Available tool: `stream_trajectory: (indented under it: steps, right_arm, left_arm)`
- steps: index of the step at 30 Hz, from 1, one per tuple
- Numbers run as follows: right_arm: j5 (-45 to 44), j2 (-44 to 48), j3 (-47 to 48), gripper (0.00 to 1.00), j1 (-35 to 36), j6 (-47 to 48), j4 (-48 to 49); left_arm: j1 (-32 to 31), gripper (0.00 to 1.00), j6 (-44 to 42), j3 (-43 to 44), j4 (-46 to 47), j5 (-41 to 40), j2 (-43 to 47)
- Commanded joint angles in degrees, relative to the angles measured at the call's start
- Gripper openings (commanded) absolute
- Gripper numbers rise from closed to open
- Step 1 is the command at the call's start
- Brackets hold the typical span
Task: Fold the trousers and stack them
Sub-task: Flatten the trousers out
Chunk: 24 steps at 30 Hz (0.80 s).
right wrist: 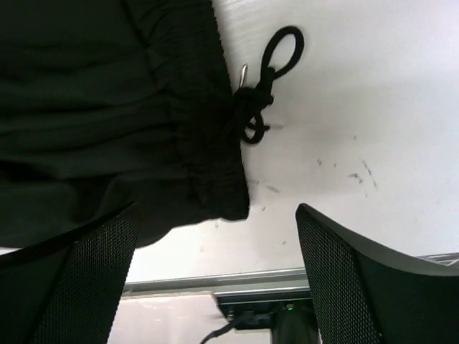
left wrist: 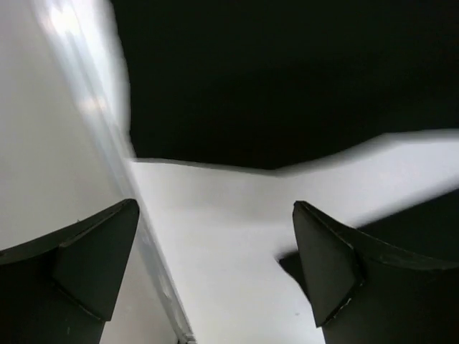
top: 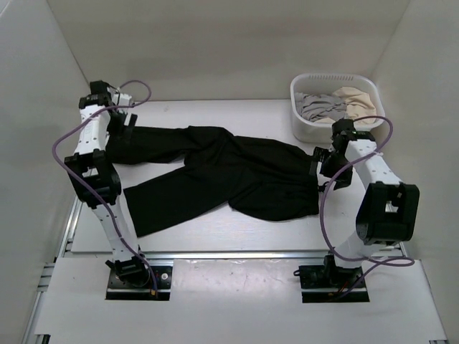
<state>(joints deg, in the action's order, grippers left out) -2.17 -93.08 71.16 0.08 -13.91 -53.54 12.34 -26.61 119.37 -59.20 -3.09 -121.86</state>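
The black trousers [top: 222, 172] lie spread on the white table, waistband to the right, two legs running left. My left gripper [top: 117, 123] is open and empty by the end of the far leg; its wrist view shows black fabric [left wrist: 287, 79] above bare table between the fingers. My right gripper [top: 320, 159] is open and empty at the waistband's right edge. The right wrist view shows the waistband [right wrist: 193, 129] and its knotted drawstring [right wrist: 262, 82] lying on the table.
A white basket [top: 307, 123] at the back right holds a grey garment [top: 321, 106] and a beige garment [top: 358, 100]. White walls enclose the table on three sides. A metal rail [top: 237, 253] runs along the table's near edge.
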Motion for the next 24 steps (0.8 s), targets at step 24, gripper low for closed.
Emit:
stream_trajectory:
  steps: [24]
  right_arm:
    - [5.10, 13.79, -19.75, 0.92, -0.43, -16.86, 12.42]
  left_arm:
    - [-19.36, 1.00, -11.28, -40.85, 8.49, -3.77, 57.53]
